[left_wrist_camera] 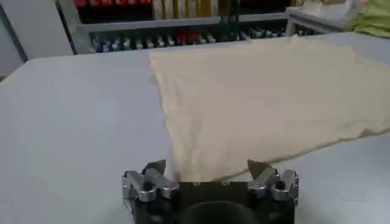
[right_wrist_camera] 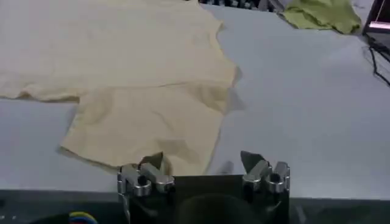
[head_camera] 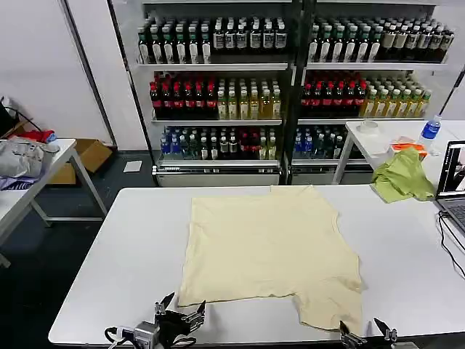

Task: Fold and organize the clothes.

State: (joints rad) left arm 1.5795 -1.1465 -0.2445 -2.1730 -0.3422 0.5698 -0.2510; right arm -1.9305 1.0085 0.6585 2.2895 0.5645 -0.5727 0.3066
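Both end effectors, left [head_camera: 180,313] and right [head_camera: 365,332], are hovering open and empty at the T-shirt's [head_camera: 272,247] near edge, needing clean corner pinches.

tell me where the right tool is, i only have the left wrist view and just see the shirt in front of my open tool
observer: the right tool is at the table's near edge, right beside the T-shirt's nearest sleeve.
operator: open or shut
observer: open, fingers apart, just short of that sleeve's hem.
operator: anything on the right side to avoid
observer: a laptop stands at the table's right edge, apart from the shirt.
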